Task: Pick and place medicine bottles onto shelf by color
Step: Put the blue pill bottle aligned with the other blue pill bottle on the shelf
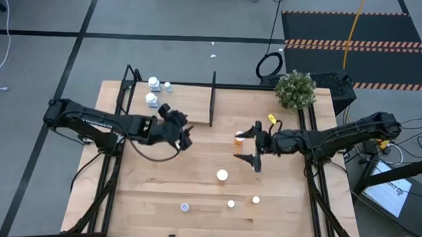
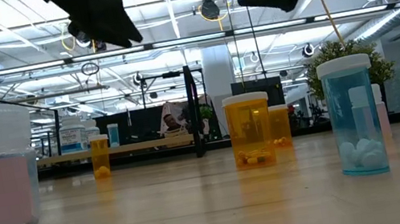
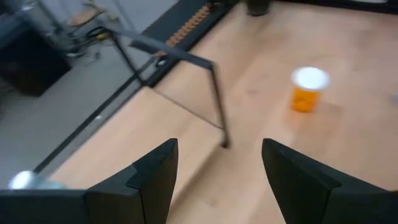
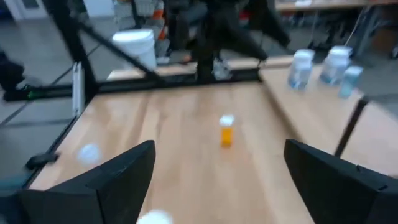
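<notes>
On the shelf's (image 1: 198, 97) far left sat three pale bottles (image 1: 153, 92); several remained loose. Left gripper (image 1: 184, 134) and right gripper (image 1: 256, 142) hung open, empty.

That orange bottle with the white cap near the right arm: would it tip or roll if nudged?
The orange bottle stands upright on a narrow base, so a nudge up high would probably topple it. Being round, it would likely roll once down. It looks nearly empty, so probably light.
</notes>
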Controlling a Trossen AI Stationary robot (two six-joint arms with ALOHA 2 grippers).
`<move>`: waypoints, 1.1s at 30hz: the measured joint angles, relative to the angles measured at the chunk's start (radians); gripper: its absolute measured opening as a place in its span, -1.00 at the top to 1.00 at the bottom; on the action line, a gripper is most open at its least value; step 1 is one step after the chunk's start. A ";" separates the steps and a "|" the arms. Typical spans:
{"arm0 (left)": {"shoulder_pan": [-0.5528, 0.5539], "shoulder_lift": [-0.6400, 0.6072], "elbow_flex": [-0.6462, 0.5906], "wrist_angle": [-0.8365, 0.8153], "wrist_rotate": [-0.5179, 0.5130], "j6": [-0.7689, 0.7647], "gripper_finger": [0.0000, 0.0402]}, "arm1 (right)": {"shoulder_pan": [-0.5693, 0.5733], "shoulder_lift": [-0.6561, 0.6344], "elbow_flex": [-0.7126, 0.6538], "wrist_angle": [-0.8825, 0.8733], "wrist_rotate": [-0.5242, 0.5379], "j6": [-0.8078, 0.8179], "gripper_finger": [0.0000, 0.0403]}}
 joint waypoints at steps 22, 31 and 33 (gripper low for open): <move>-0.407 0.017 0.000 0.138 -0.017 -0.099 -0.17 | 0.373 0.300 0.061 -0.038 0.071 0.207 -0.40; -0.407 0.102 0.000 0.196 -0.007 -0.076 -0.17 | 0.386 0.555 0.290 -0.234 0.008 0.187 -0.54; -0.406 0.136 0.000 0.218 0.001 -0.072 -0.17 | 0.385 0.582 0.315 -0.252 -0.015 0.182 -0.54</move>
